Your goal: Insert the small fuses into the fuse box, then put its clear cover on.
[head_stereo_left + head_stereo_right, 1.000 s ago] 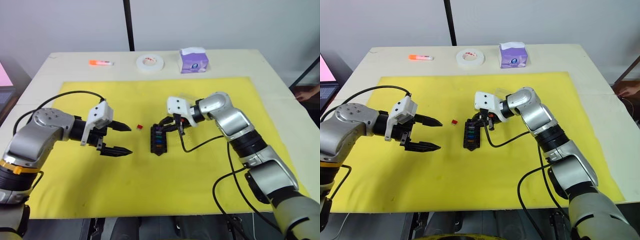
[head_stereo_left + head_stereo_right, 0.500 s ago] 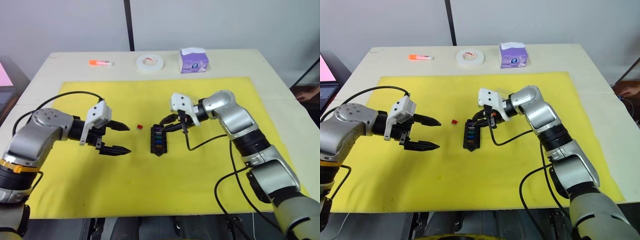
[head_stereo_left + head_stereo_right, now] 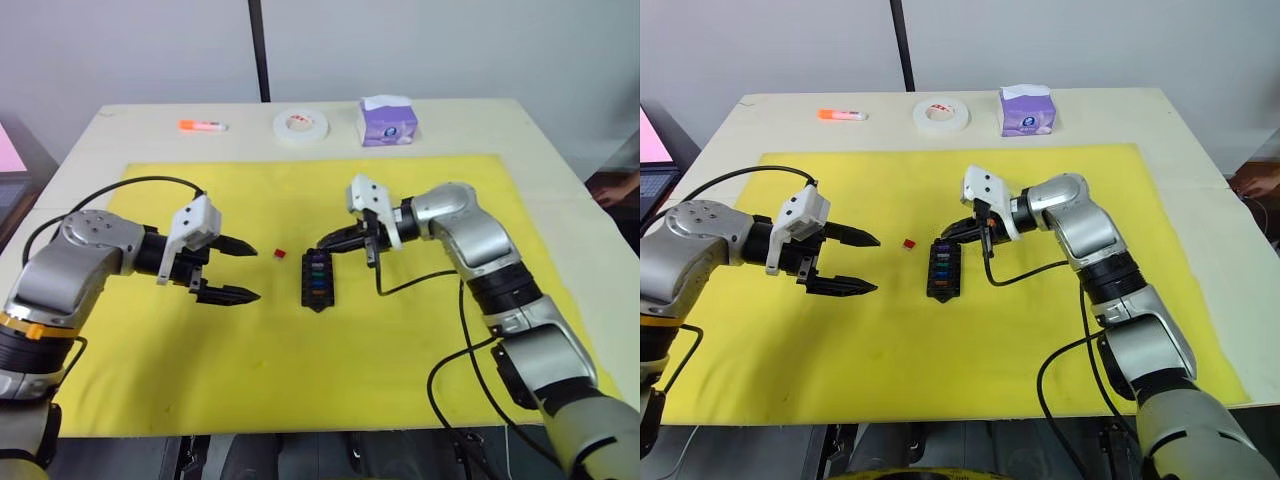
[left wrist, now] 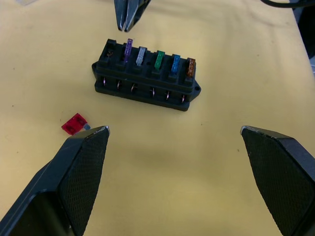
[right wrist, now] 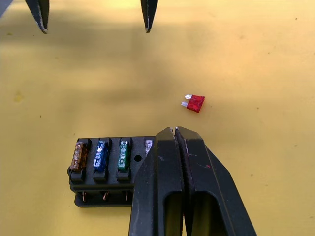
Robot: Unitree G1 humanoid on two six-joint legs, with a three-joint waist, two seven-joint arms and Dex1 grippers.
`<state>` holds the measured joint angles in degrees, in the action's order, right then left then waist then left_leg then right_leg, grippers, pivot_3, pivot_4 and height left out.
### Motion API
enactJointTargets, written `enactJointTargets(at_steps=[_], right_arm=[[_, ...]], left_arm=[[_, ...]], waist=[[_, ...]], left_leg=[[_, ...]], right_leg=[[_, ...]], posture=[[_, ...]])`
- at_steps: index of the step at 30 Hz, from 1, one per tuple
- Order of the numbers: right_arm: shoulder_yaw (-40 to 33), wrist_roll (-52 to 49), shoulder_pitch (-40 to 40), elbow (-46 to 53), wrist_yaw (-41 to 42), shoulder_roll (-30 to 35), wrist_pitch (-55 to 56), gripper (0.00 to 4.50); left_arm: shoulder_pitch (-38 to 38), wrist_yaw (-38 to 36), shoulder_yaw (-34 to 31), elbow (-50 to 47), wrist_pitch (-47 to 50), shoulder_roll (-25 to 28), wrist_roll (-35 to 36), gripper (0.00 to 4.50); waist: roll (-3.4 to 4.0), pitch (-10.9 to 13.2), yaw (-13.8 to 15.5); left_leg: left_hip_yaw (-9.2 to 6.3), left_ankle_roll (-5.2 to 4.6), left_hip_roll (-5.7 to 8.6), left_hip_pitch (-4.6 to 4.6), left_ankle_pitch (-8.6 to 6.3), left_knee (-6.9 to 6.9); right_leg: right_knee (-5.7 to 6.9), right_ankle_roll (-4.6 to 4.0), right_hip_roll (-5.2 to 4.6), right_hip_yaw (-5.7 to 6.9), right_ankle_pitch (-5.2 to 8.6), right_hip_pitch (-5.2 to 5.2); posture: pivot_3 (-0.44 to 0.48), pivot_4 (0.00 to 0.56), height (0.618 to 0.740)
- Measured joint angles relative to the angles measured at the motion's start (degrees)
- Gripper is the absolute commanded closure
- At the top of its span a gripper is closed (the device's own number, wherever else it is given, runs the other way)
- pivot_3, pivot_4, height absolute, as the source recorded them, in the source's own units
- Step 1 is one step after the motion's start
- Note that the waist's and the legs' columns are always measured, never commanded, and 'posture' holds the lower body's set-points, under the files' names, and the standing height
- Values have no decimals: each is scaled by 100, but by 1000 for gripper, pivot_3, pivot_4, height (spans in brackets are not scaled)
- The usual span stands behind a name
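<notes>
The black fuse box [image 3: 315, 280] lies on the yellow mat with purple, grey, green, blue and orange small fuses [image 4: 158, 60] standing in one row. A red fuse [image 3: 280, 254] lies loose on the mat just left of the box. My right gripper [image 3: 320, 245] is shut with nothing in it, its tip hovering by the far end of the box near the purple fuse. To the left of the red fuse and apart from it, my left gripper [image 3: 256, 275] stands wide open and empty. The clear cover is hidden.
The yellow mat [image 3: 300, 380] covers most of the table. At the far edge sit a white tape roll [image 3: 301, 125], a purple tissue box [image 3: 386, 120] and an orange marker [image 3: 202, 126]. A person's hand [image 3: 615, 185] shows at the far right edge.
My right wrist has drawn back to the right, its fingertips lifting off the far end of the box. The left gripper has edged slightly away from me, still open.
</notes>
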<state>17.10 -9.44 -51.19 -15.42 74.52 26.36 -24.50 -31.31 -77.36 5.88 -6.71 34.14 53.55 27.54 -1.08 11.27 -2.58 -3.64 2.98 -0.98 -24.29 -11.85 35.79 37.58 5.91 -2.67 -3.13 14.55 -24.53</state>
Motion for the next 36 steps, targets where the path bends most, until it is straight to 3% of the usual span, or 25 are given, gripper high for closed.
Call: enactJointTargets(at_steps=[24,36], right_arm=[[227,262,160,-107,-256,-48,393,4484],[383,375,104,-218,-265,-62,330,4484]], left_arm=[[9,-7,0,-4,3,0,-43,0],[41,-11,0,-4,-80,0,-97,0]], waist=[[0,0,0],[-1,-4,0]], left_leg=[[0,0,0,1,0,16],[0,-1,0,52,-1,16]], right_leg=[[19,0,0,0,0,0],[20,-1,1,-1,2,50]], posture=[[0,150,740],[0,150,740]])
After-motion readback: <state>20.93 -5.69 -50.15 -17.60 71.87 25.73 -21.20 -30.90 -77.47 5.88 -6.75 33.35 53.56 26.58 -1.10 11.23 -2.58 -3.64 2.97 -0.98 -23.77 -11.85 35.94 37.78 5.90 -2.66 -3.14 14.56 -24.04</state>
